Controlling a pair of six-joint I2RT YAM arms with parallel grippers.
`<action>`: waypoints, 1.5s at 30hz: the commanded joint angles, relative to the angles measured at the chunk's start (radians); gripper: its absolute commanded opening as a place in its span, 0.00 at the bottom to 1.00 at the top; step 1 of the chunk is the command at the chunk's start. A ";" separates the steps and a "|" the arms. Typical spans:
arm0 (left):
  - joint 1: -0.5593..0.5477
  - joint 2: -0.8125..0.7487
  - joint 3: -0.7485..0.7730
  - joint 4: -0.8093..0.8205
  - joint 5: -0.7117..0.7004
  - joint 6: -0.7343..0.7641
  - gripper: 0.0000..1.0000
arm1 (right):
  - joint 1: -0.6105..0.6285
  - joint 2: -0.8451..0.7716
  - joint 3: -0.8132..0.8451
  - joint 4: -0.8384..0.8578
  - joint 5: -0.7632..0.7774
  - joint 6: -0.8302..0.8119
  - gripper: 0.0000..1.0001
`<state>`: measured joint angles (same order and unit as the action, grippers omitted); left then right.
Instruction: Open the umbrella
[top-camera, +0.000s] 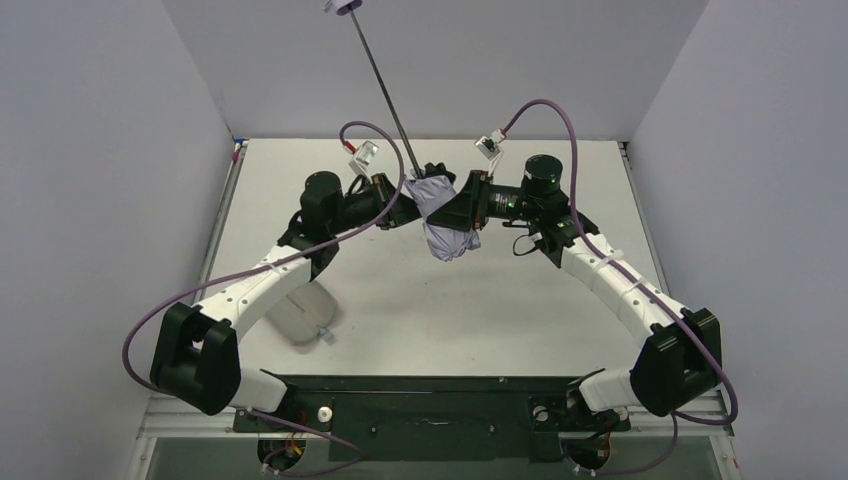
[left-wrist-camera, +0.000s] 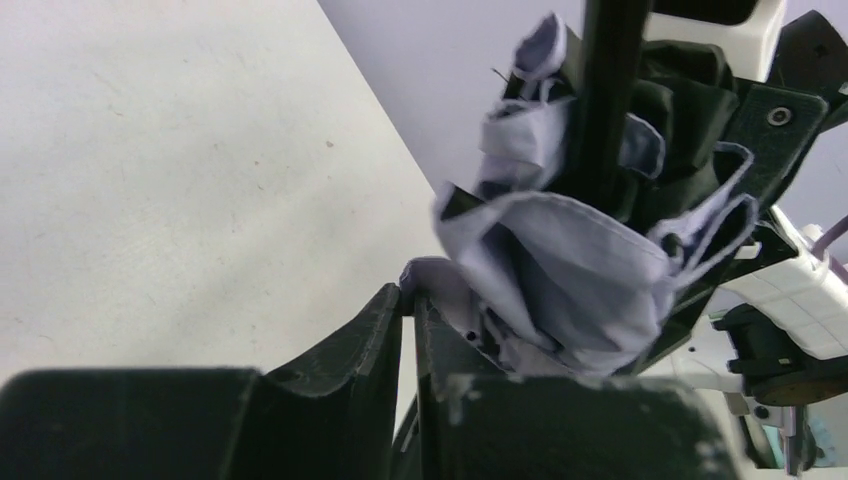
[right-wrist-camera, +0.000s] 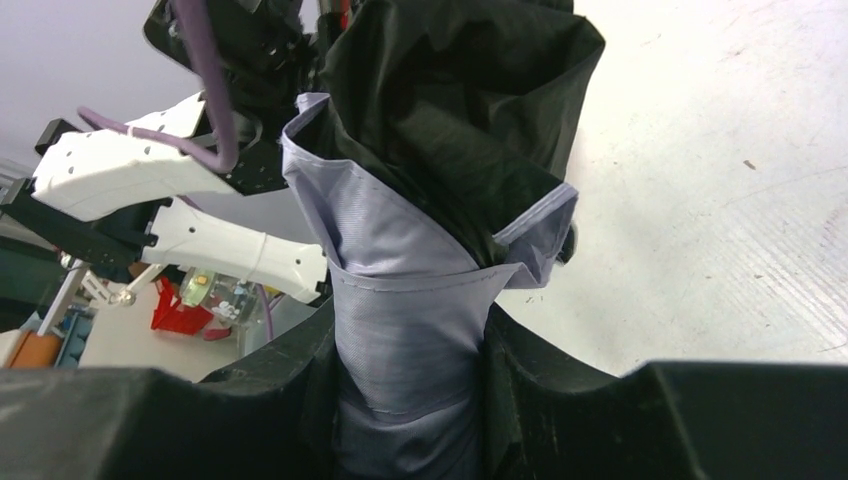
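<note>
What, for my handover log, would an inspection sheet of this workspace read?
Surface: white table, matte.
Job's things: umbrella held above the table between both arms, canopy bunched, not yet open; shaft sticks out toward the far wall.
Clutter: pale sleeve lying partly under the left arm.
Grippers: right fingers clamp the canopy bundle; left fingers shut, tips against the fabric, a pinch cannot be confirmed.
Cables: purple cables loop loosely along both arms.
Surroundings: plain pale walls on three sides.
</note>
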<state>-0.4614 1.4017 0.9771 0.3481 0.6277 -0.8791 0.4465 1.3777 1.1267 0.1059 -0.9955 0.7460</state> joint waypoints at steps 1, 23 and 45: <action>0.071 -0.017 -0.018 0.049 0.002 0.008 0.21 | 0.004 -0.084 0.048 0.082 -0.076 -0.048 0.00; 0.196 -0.108 0.110 0.177 0.061 -0.023 0.95 | 0.008 -0.118 0.042 -0.150 -0.051 -0.267 0.00; 0.066 -0.040 0.215 0.044 0.030 0.050 0.00 | -0.056 -0.147 0.030 -0.308 -0.011 -0.369 0.63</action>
<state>-0.4007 1.3972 1.1526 0.4217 0.6563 -0.9440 0.4427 1.2804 1.1343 -0.2150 -1.0031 0.3744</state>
